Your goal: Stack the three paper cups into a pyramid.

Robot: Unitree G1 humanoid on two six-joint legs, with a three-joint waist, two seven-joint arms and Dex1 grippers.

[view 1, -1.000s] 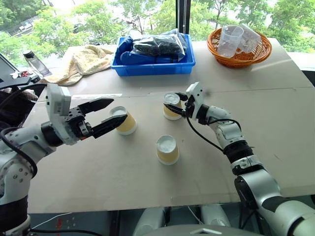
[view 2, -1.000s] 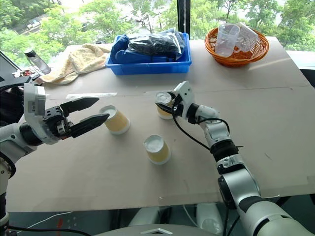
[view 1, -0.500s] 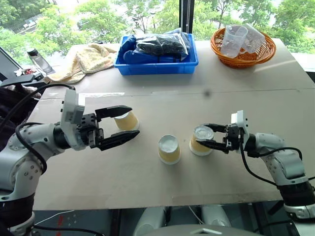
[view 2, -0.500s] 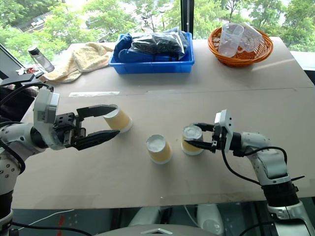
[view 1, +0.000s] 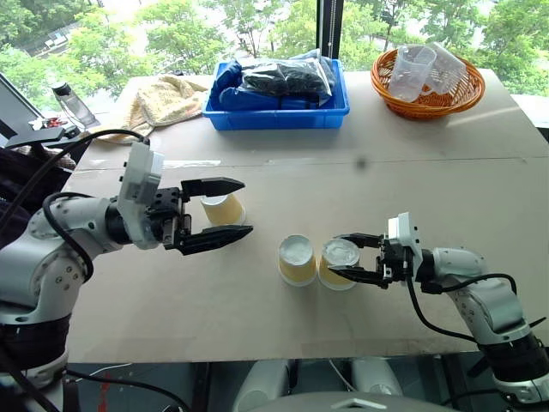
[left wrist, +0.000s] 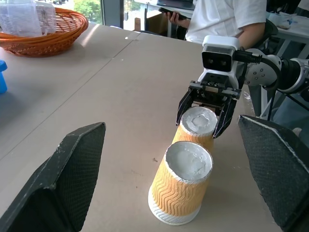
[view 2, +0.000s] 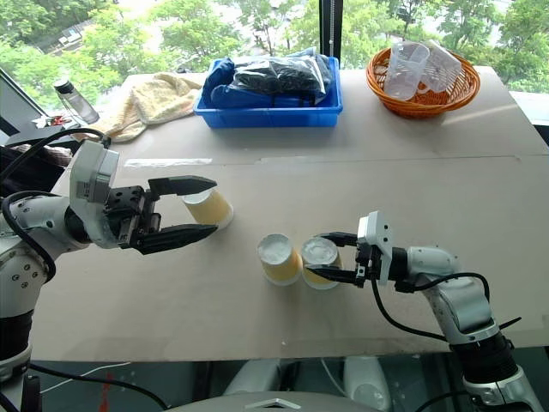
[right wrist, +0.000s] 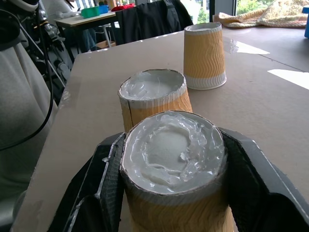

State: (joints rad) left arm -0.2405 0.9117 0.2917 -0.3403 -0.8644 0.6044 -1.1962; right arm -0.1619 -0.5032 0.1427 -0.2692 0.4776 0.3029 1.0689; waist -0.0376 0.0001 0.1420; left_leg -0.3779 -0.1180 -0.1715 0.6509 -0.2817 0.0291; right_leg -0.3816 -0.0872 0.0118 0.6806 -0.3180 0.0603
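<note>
On the pale grey-brown table (view 1: 257, 343) all three small yellow-tan ribbed paper cups stand upside down, white bases up. Two of them are side by side near the middle: the middle cup (view 1: 297, 260) stands free, and the right-hand cup (view 1: 339, 263) stands just beside it, so close that I cannot tell whether their sides touch. The right gripper (view 1: 349, 259) lies low and level over the table, pointing toward the robot's left, with its two black fingers pinched on the sides of the right-hand cup just under its base. In the right wrist view that cup (right wrist: 173, 179) sits between the two fingers with the free cup straight beyond it.

The third cup (view 1: 223, 209) stands apart, toward the robot's left and a little farther back. The left gripper (view 1: 225, 210) has its fingers spread wide, held higher than this cup, and neither appears to press it.

No cup is yet on top of another. The near strip of table, between the cups and the front edge, is bare. Along the far edge sit a cream towel (view 1: 159, 99), a blue plastic bin (view 1: 276, 107) of dark bagged items, and an orange woven basket (view 1: 429, 90) holding clear plastic cups, all well apart from the paper cups.
</note>
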